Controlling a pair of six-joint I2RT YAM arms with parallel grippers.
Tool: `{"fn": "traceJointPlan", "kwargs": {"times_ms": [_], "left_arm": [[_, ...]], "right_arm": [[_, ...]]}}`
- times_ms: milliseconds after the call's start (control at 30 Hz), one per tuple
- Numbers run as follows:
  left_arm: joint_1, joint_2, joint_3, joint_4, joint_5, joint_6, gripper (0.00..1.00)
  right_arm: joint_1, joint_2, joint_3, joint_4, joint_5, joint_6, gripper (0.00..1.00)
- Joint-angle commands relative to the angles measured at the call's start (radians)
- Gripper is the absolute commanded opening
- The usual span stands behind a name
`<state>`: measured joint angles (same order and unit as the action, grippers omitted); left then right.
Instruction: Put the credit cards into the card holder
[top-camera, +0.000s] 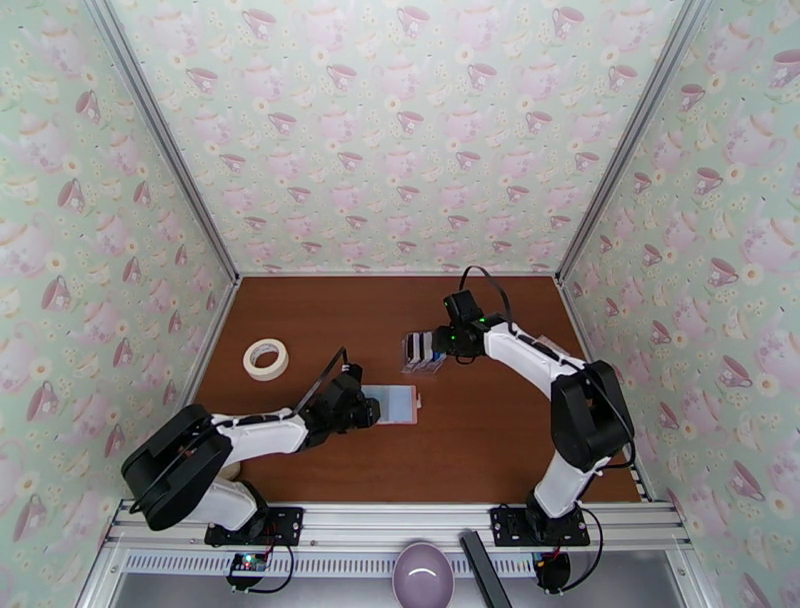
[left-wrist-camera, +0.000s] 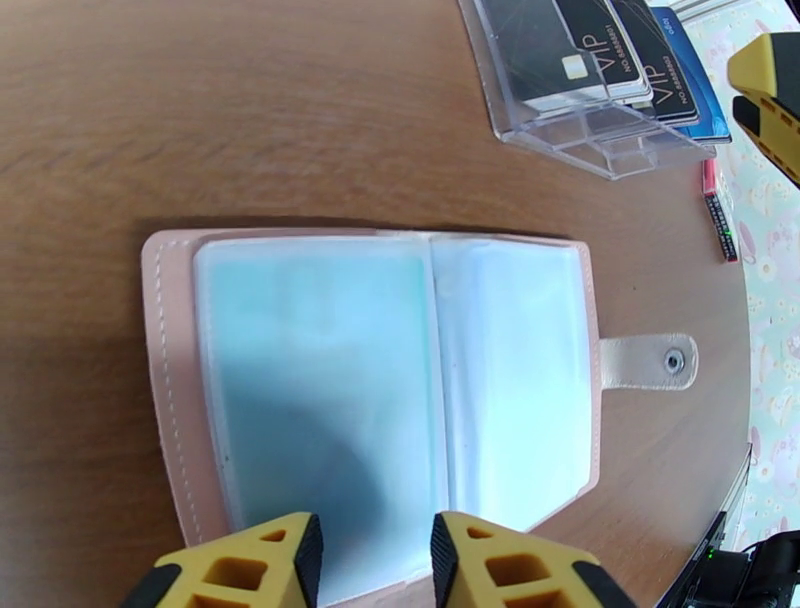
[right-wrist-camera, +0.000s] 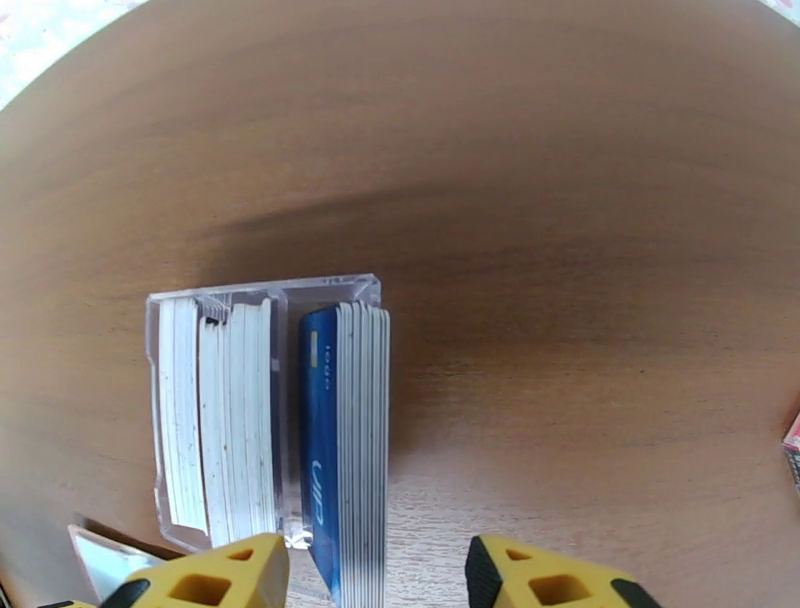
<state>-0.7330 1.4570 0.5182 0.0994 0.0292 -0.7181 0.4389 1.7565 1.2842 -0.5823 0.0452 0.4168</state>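
The card holder (left-wrist-camera: 390, 380) lies open and flat on the brown table, pink rim and snap tab (left-wrist-camera: 650, 360) around pale bluish pockets; from above it shows mid-table (top-camera: 398, 404). My left gripper (left-wrist-camera: 375, 560) hangs over its near edge, jaws slightly apart, and I cannot tell whether they touch it; its place overhead is (top-camera: 366, 411). The credit cards (right-wrist-camera: 345, 440) stand on edge in a clear rack (right-wrist-camera: 265, 290), a blue-faced stack beside white ones. My right gripper (right-wrist-camera: 375, 585) is open and straddles the blue-faced stack without touching it.
A roll of masking tape (top-camera: 265, 359) lies at the left of the table. A small red and black object (left-wrist-camera: 718, 215) lies to the right of the rack (left-wrist-camera: 600, 140). A lilac bowl (top-camera: 422, 576) sits below the table's front rail. Walls close off three sides.
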Motion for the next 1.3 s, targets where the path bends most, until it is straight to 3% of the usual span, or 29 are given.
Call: {"fn": "traceJointPlan", "kwargs": {"times_ms": [0,400,1267], "left_arm": [[0.005,-0.023,-0.014,-0.093,-0.005,-0.006,0.40],[0.001,-0.023,-0.009,-0.095,0.000,-0.009,0.43],[-0.011,0.015,-0.009,-0.067,0.011,-0.022,0.45]], "right_arm": [[-0.002,0.025,0.035,-0.001,-0.007,-0.020,0.52],[-0.015,0.095,0.046,0.020,-0.045,-0.030,0.50],[-0.041,0.042,0.091,-0.040,0.012,-0.055,0.40]]}}
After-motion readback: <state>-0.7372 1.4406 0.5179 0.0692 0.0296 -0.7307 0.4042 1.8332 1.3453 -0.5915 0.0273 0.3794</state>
